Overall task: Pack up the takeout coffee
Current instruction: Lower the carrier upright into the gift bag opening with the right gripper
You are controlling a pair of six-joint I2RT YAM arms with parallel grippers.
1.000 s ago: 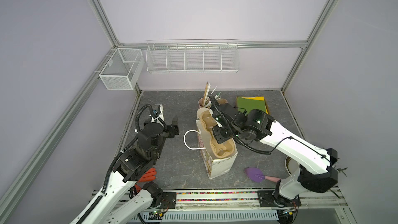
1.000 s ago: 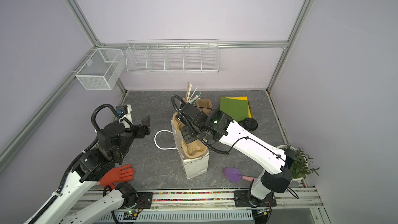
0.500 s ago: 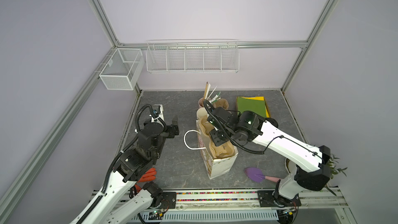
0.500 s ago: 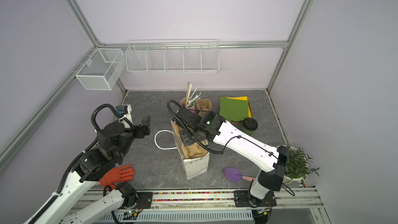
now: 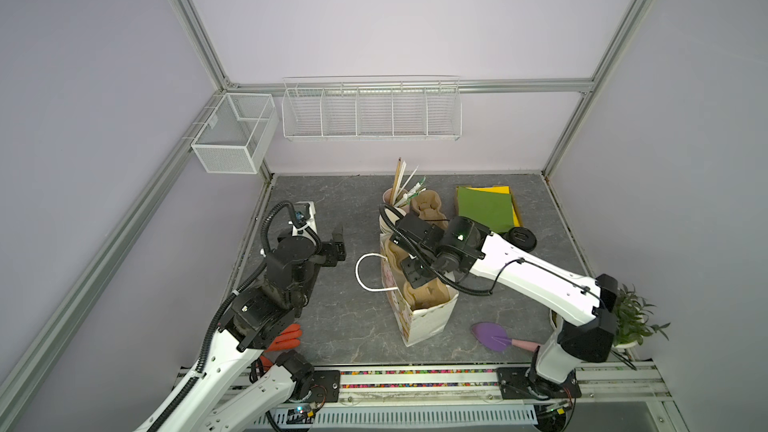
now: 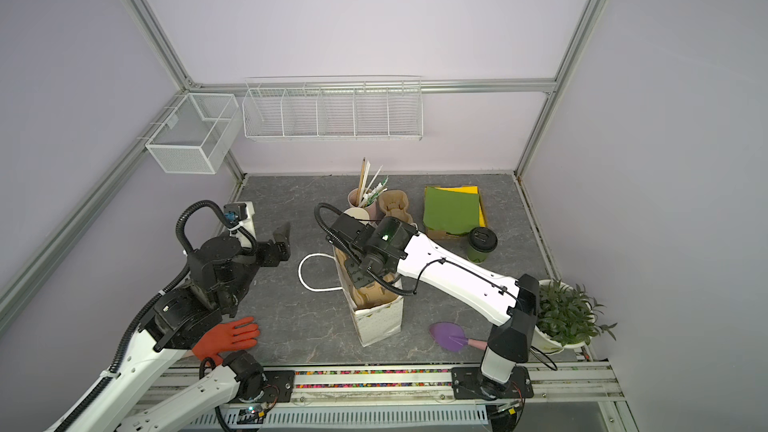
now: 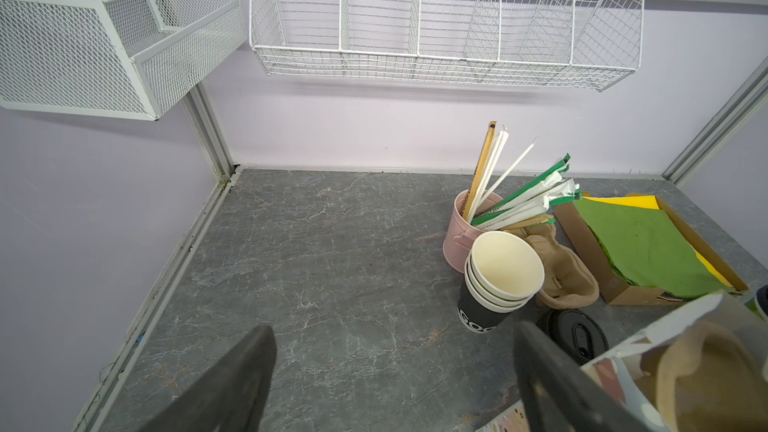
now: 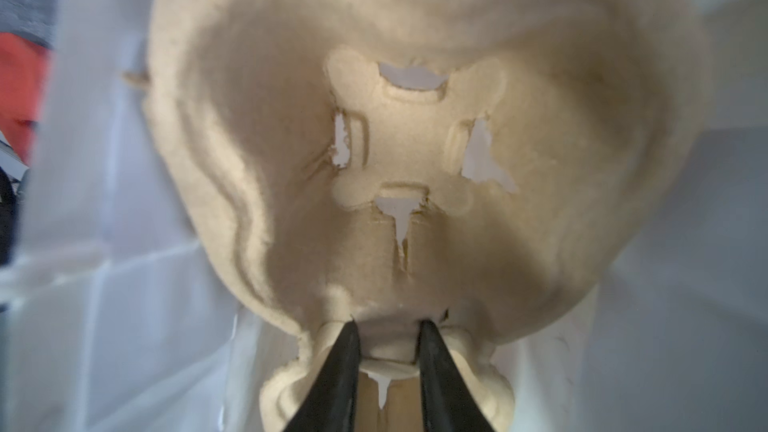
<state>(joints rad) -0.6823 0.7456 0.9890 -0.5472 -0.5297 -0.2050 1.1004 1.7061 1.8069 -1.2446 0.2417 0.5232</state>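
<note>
Your right gripper (image 8: 388, 326) is sinking deeper into the paper bag (image 5: 424, 322), pinching the pulp cup carrier (image 8: 415, 160) by its middle to seat it; your left gripper (image 7: 392, 342) is idling wide open.

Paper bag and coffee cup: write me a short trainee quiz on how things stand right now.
1. True or false: the takeout coffee sits inside the paper bag.
2. Pick one. The right hand is: A) open above the table; B) shut on the pulp cup carrier down in the bag; C) out of view.
3. Fill in: the left hand is ___ and holds nothing.

Key: 1 false, it stands on the table; 2 B; 3 open.
</note>
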